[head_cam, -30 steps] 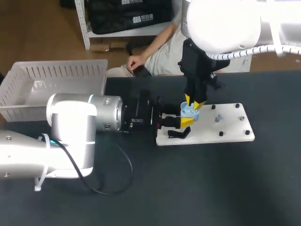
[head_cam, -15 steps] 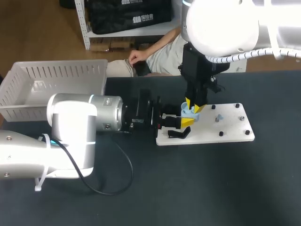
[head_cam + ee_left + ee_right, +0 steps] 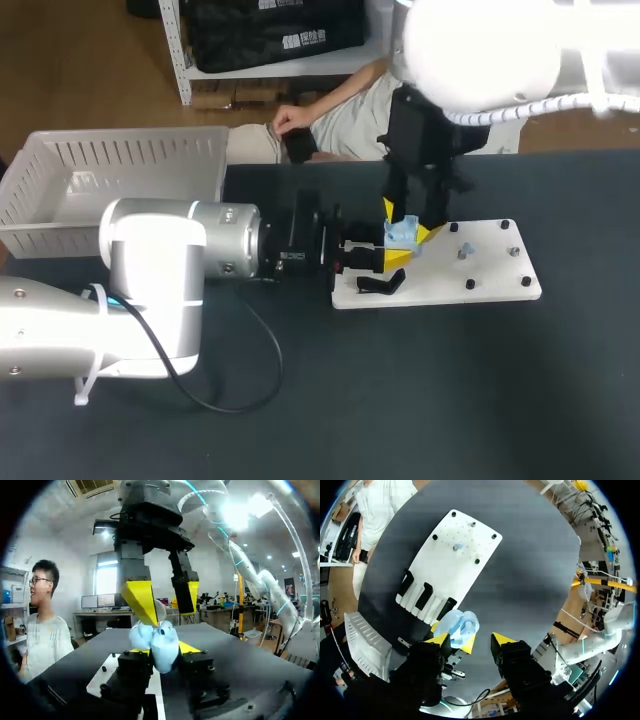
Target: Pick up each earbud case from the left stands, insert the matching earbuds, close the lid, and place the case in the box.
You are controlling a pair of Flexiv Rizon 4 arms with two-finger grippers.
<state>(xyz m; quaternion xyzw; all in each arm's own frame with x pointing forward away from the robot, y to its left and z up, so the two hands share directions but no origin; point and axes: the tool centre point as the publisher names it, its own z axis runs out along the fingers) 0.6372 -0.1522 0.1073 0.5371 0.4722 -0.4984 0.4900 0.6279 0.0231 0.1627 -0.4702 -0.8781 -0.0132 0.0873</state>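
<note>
Spanning the view, a matte black desk [image 3: 450, 400] carries everything listed.

- White plastic box with slotted walls [image 3: 120, 160]: rectangular, at the far left corner of the desk.
- Flat white rectangular board [image 3: 490, 280]: smooth, dotted with small black round pegs [image 3: 470, 284]. Its left end holds curved black stands [image 3: 378, 285].
- Left pincer [image 3: 395, 252]: black metal body with yellow wedge tips, lying level over the board's left end. It is pinching the case from two sides, as the left wrist view shows [image 3: 167, 650].
- Right pincer [image 3: 408, 222]: pointing down from above, with its tapered yellow tips spread. One tip is close against the case and the other stands off to the side [image 3: 471, 640].
- Pale blue rounded glossy earbud case [image 3: 402, 236]: held above the board beside the stands, with its lid hinged open [image 3: 160, 640].
- Small greyish-blue piece [image 3: 463, 252]: on the middle of the board among the pegs, too small to identify.
</note>
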